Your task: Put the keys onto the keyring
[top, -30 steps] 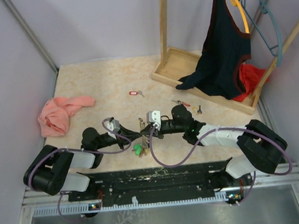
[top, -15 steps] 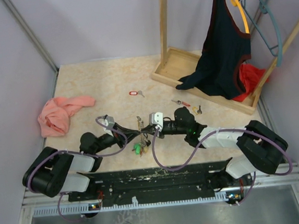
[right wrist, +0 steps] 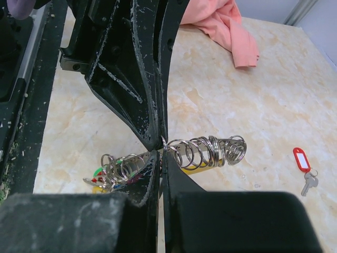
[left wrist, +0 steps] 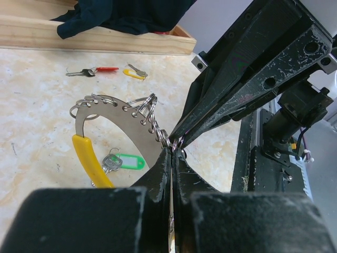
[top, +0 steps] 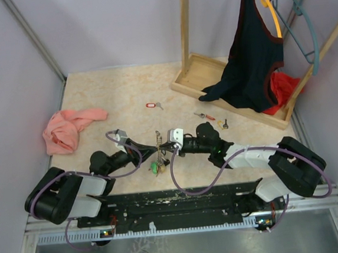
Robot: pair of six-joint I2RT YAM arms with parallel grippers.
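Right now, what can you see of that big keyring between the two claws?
The keyring is a flat, silvery metal loop with holes along its edge, small split rings threaded through them, and a yellow plastic sleeve on one side. Colour-tagged keys bunch at one end. The left claw and right claw are both shut on it, tips meeting at one ring.

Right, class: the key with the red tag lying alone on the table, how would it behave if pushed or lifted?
The red-tagged key lies flat on the smooth table, so pushing probably slides it. A small ring links tag and key, so lifted by the tag, the key would likely dangle.
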